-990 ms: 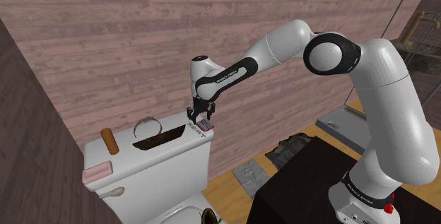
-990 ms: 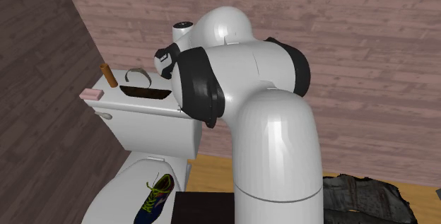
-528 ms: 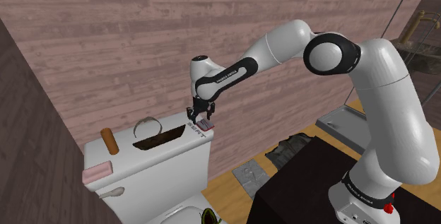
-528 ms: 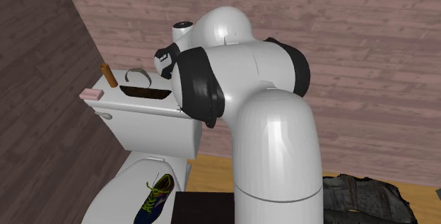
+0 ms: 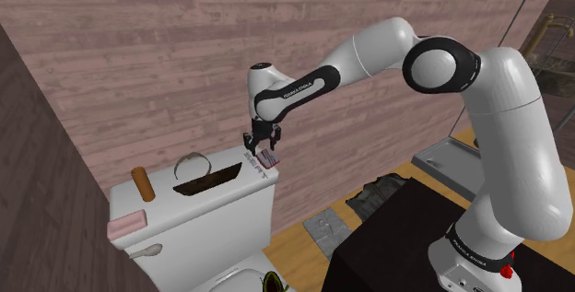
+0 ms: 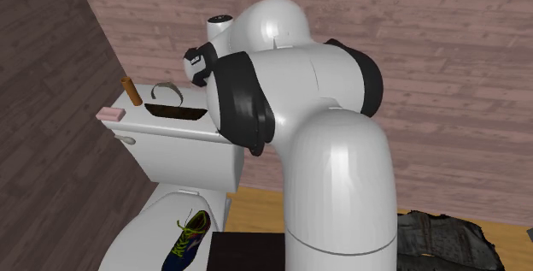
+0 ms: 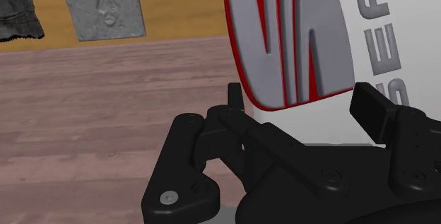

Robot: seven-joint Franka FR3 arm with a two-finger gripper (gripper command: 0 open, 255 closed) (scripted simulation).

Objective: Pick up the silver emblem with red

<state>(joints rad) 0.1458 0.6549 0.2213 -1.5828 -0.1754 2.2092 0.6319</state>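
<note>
You had the white Franka arm (image 5: 505, 143) standing on its black box stand (image 5: 387, 244) at the shoulder view's lower right. The lower links rose near upright to the dark elbow joint. From there the forearm ran out toward that view's left, dipping a little. The wrist was bent over so that the all-black two-finger gripper (image 5: 262, 151) pointed down over the white toilet tank (image 5: 217, 216), at the end of its lid nearer the shoulder view's right.

The jaws were wide apart on the silver shield-shaped emblem with red edging (image 7: 293, 46). In the wrist view one of the black fingers (image 7: 237, 101) met one side edge and the other met the opposite edge, so the emblem was clasped between them. It hung at the fingertips just above the lid's corner; whether it touched the lid could not be told. Grey lettering (image 7: 374, 18) showed on the white surface behind it.

Further along the lid, well apart from the gripper, lay a dark oval dish with a grey hoop handle (image 5: 201, 180), a brown cylinder (image 5: 140, 184) and a pink bar (image 5: 126, 224). In the second exterior view the arm's white bulk stood in front of the tank's near end.
</note>
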